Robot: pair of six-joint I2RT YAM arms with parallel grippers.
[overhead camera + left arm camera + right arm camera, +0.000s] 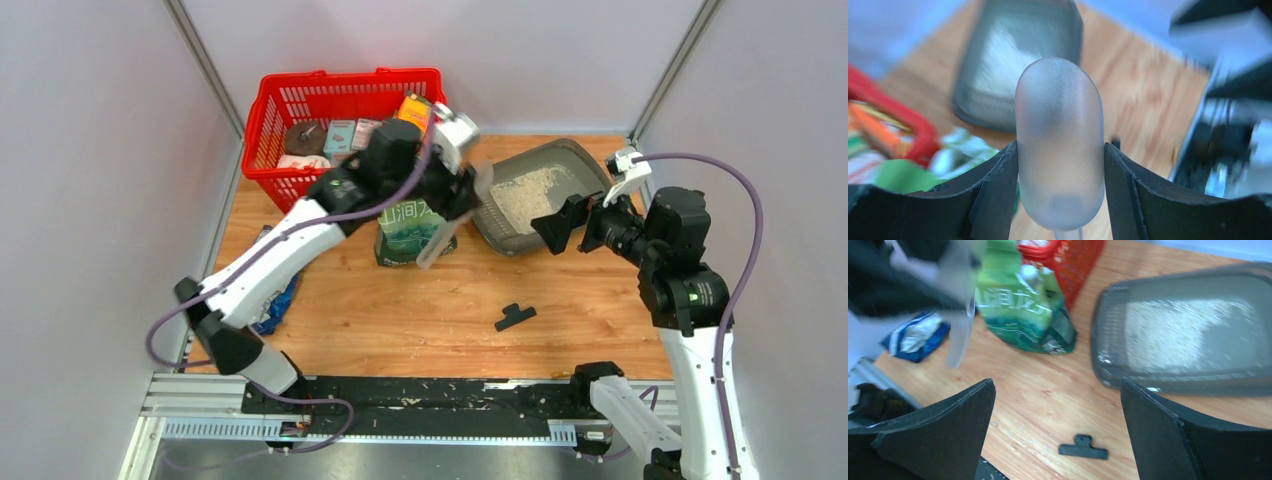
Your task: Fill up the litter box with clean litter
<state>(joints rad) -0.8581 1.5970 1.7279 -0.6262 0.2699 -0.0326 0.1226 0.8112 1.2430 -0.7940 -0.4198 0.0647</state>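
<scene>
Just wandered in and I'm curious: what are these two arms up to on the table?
The left gripper is clamped on a frosted plastic scoop, held up between the green pouch and the litter box. The box has a patch of pale litter in it, with part of its floor bare. The right gripper is open and empty, by the box's near edge. A red basket of goods stands at the back.

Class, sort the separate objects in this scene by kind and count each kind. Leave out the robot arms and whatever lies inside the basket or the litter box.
Bags: 2 (green pouch, blue bag)
Open containers: 2 (red basket, litter box)
Clips: 1 (black clip)
Scoops: 1 (clear scoop)
Total: 6
</scene>
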